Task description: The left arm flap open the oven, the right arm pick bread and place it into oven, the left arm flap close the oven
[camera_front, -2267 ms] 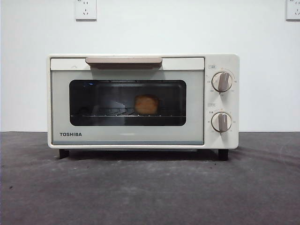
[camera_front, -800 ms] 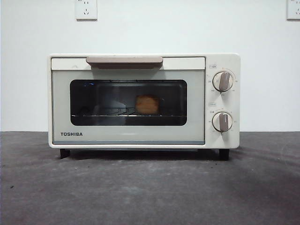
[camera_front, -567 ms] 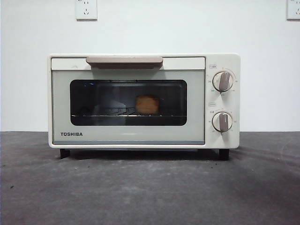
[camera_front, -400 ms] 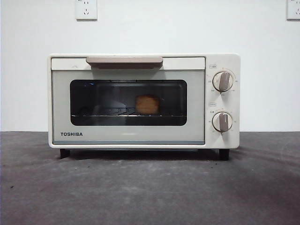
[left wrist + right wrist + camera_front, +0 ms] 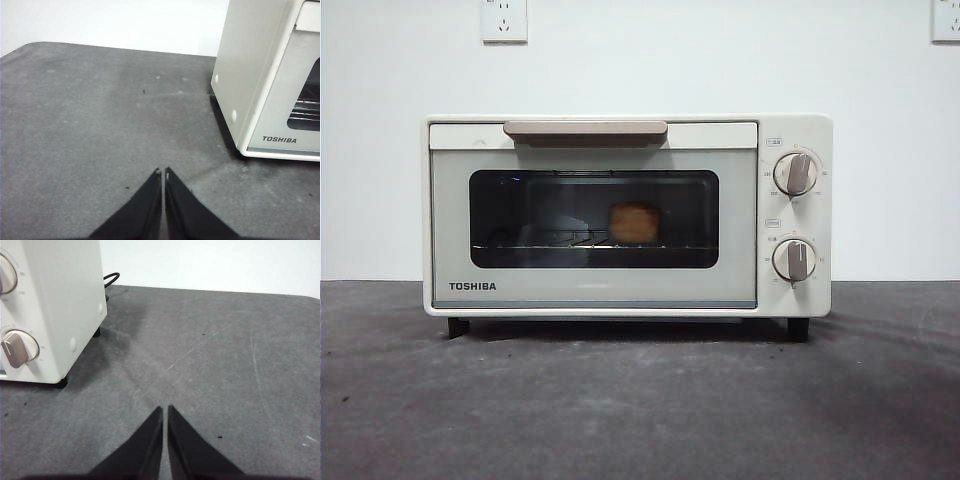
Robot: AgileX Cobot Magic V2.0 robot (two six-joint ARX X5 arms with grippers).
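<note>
The cream-white TOSHIBA oven stands on the dark table with its door closed and its beige bar handle up top. Behind the dark glass, the golden bread rests on the wire rack. My left gripper is shut and empty above the table, off to the side of the oven near its TOSHIBA corner. My right gripper is also shut and empty, beside the oven on the knob side. Neither arm shows in the front view.
Two beige knobs sit on the oven's right panel. A black power cable runs behind the oven. Wall sockets hang above. The grey table stretches in front of the oven.
</note>
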